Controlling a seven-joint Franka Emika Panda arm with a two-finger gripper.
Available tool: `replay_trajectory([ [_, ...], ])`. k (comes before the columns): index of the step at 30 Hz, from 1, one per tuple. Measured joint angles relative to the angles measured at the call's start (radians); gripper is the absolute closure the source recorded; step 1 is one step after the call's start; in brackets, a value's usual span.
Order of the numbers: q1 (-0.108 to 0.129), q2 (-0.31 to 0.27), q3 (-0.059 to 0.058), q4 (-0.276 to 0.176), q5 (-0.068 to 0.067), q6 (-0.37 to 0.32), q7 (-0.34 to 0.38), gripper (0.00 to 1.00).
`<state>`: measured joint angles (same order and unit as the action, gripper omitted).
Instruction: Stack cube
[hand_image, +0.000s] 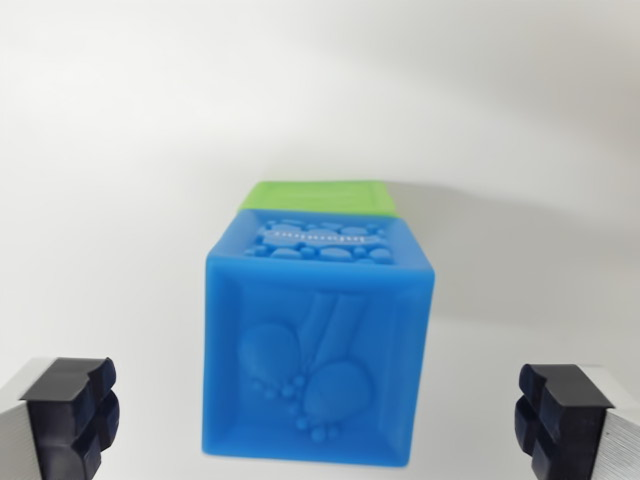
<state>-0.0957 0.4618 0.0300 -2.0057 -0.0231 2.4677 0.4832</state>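
While fingers (70, 415) spread, blue cube (318, 350) between.

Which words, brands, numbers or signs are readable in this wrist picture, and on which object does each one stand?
Raised lettering on a side face of the blue soft rubber cube: too blurred to read.
Embossed balloon-like picture on its top face: a sign, not text.
Green cube under it: no text visible.
Black gripper pads: no text visible.

A single wrist camera is looking forward and down between the two fingertips (75, 410) of the gripper (320, 415), sitting very close to a blue cube on a green cube on a white desk (120, 150).
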Motion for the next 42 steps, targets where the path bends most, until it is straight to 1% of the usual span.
replay_trajectory([
  [12,0.0,-0.089,0.001,0.004,0.003,-0.092,-0.001,0.0],
  [22,0.0,-0.158,0.001,0.026,0.007,-0.183,-0.004,0.0],
  [30,0.0,-0.203,0.001,0.055,0.009,-0.256,-0.006,0.0],
  [35,0.0,-0.232,0.001,0.08,0.011,-0.309,-0.007,0.0],
  [42,0.0,-0.258,0.001,0.113,0.012,-0.368,-0.008,0.0],
])
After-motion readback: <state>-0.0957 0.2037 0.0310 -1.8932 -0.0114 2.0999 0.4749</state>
